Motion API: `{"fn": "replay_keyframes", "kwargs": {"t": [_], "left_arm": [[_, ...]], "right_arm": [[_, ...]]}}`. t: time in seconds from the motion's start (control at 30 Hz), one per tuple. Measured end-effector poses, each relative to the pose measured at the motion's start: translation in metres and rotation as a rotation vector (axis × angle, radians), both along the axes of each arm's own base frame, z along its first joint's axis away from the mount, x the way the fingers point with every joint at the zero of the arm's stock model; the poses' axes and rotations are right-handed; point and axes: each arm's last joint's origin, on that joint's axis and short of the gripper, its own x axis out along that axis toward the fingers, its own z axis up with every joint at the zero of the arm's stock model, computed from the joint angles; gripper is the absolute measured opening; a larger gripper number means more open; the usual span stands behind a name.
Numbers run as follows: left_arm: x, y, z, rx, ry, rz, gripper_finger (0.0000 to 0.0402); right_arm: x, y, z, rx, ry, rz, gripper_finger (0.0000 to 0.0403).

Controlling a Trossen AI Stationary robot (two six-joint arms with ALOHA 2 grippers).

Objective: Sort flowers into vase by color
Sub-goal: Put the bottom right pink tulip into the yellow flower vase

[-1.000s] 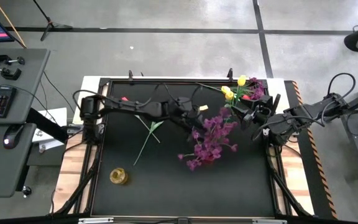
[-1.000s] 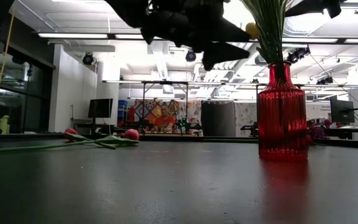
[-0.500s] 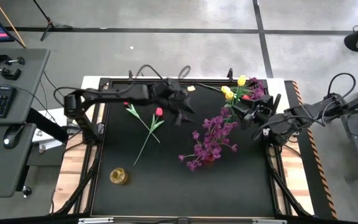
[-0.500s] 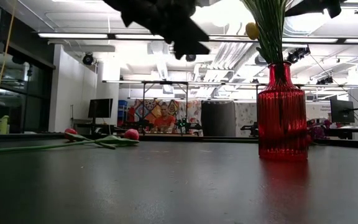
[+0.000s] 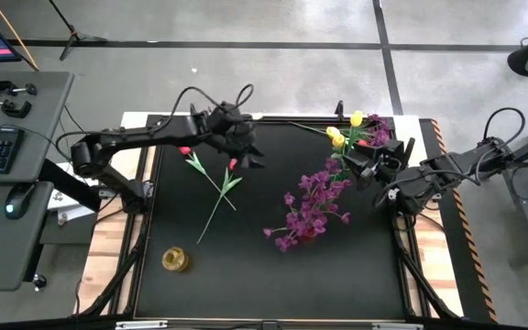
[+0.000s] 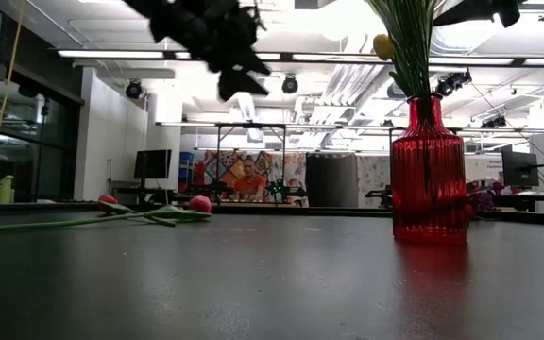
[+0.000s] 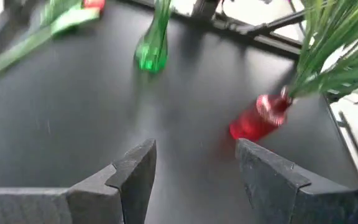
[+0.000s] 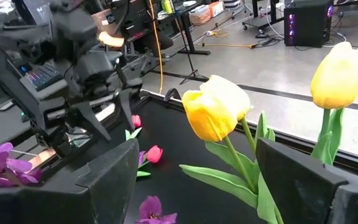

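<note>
A red ribbed vase (image 6: 429, 170) stands upright on the dark table (image 6: 272, 283), green stems (image 6: 410, 42) rising from its neck; two red tulips (image 6: 149, 214) lie flat at the far edge; the left gripper (image 6: 217, 38) hangs overhead (fingers' spread unclear).

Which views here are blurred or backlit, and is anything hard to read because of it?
Left wrist view: motion-smeared, so the red vase and green vase look soft. Low view: bright ceiling lights leave the left gripper a black silhouette. Right wrist view: yellow tulips sharp, background softer. High view: evenly lit.
</note>
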Motion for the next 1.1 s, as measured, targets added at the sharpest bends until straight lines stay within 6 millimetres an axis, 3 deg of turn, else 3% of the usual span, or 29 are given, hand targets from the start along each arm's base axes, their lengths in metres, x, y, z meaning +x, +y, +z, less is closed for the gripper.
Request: {"fn": "replay_keyframes", "kwargs": {"t": [0.3,0.5,0.67,0.97,1.1], "left_arm": [[-0.059,-0.045,-0.055,-0.107,0.205,0.286,0.0209],[-0.085,-0.084,-0.076,-0.117,0.427,0.451,0.0209],[-0.086,-0.097,-0.094,-0.066,0.566,0.585,0.0209],[-0.070,-0.090,-0.140,-0.110,0.754,0.645,0.0209],[-0.066,-0.090,-0.149,-0.098,0.781,0.659,0.0209]], "right_arm": [[-0.001,0.000,-0.002,-0.011,0.028,-0.001,0.0312],[-0.001,-0.001,-0.003,-0.014,0.035,-0.002,0.0312],[-0.002,-0.001,-0.003,-0.019,0.040,-0.005,0.0312],[-0.002,-0.001,-0.003,-0.020,0.039,-0.008,0.0312],[-0.002,-0.001,-0.003,-0.020,0.039,-0.008,0.0312]]}}
